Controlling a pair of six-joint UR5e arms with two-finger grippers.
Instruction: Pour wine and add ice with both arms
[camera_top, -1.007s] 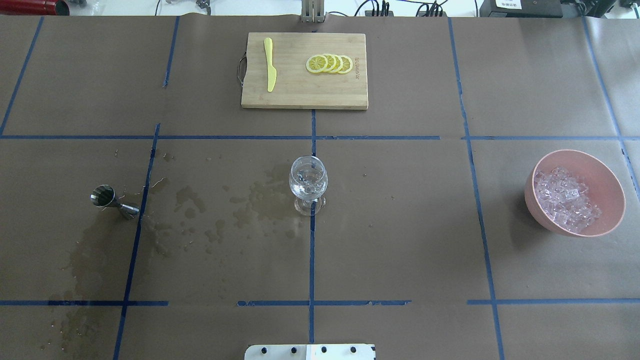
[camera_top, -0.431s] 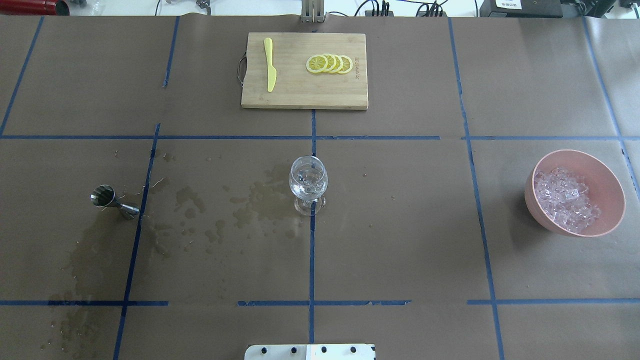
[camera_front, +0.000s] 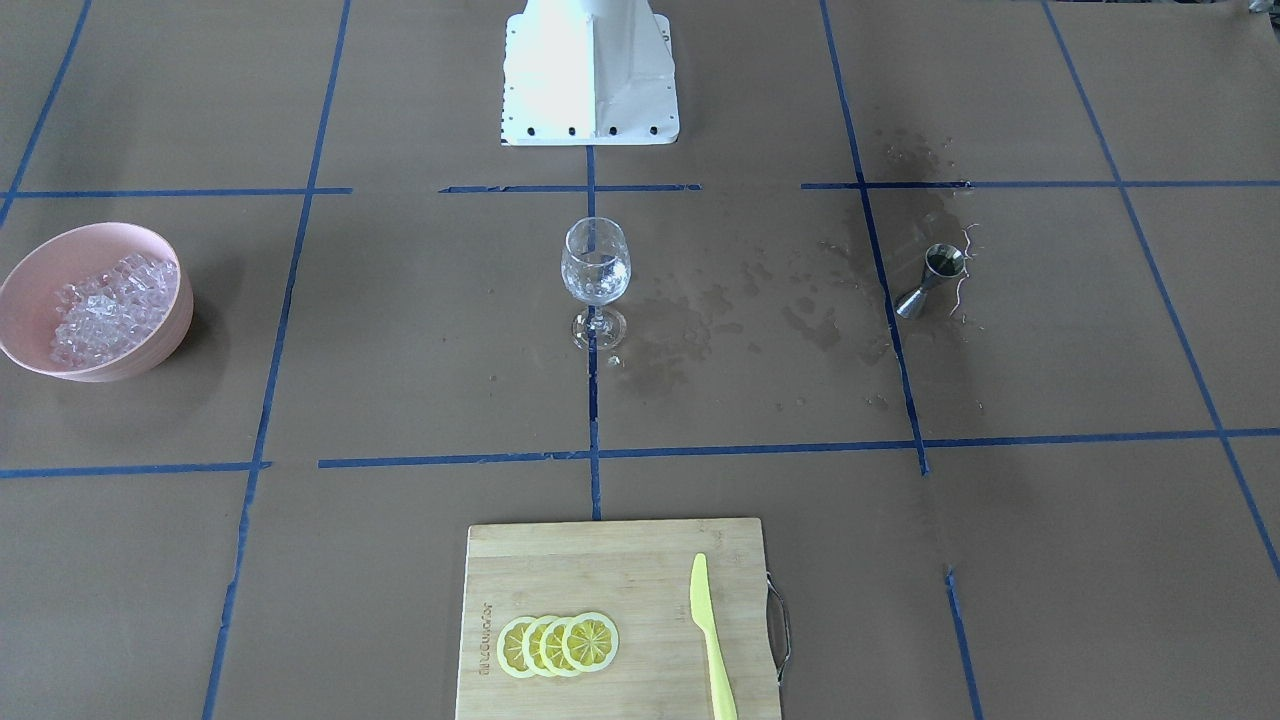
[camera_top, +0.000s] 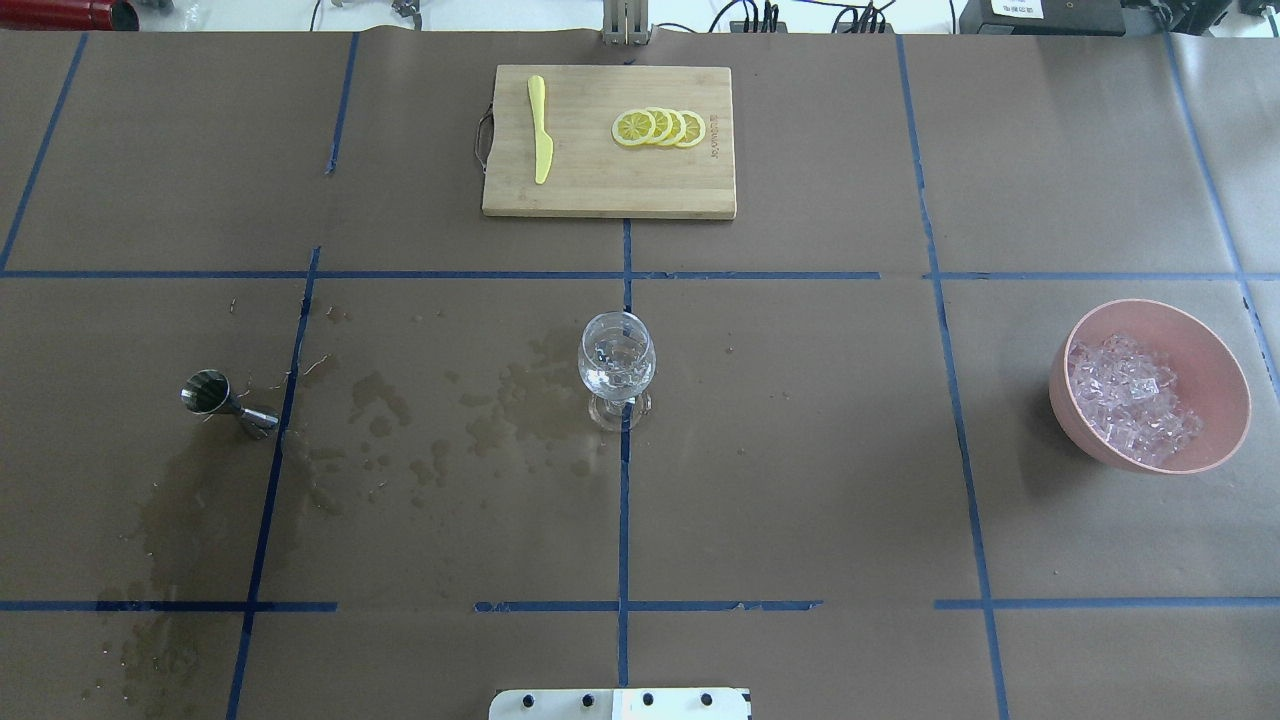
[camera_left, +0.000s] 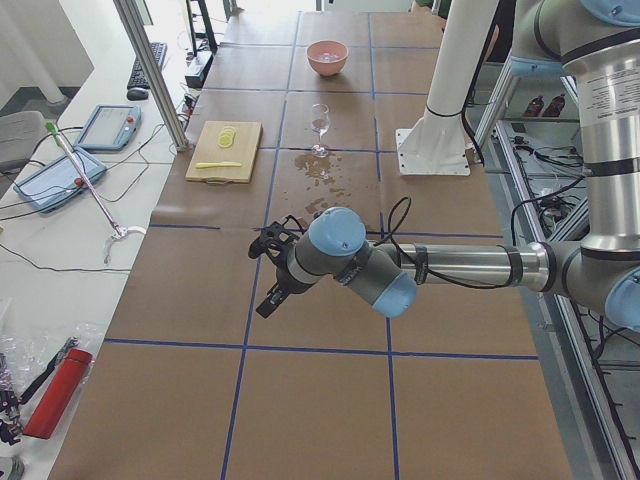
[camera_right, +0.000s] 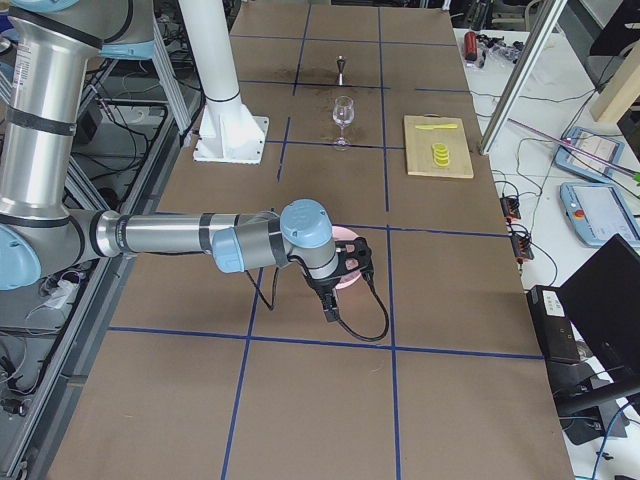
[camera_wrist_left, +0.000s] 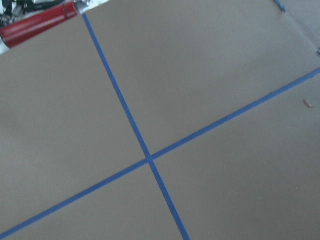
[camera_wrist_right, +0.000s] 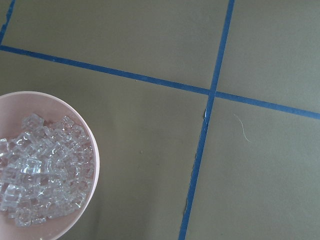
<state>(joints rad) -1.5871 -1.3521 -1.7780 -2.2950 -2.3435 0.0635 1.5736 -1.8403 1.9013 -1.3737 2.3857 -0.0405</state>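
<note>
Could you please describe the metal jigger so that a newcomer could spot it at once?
On the brown, blue-taped table, start at the wine glass in the middle and cross the wet stains toward the robot's left. The jigger stands there alone, the only steel, hourglass-shaped thing.

Found wide bare paper (camera_top: 800, 420) right of centre in the overhead view, between the upright wine glass (camera_top: 617, 362) at mid-frame and the pink bowl (camera_top: 1205, 345) at the right edge. Found open passage left of centre too, narrowed only by the jigger (camera_top: 226, 402) at mid-left. Noted the flat cutting board (camera_top: 600, 190) filling top centre.
</note>
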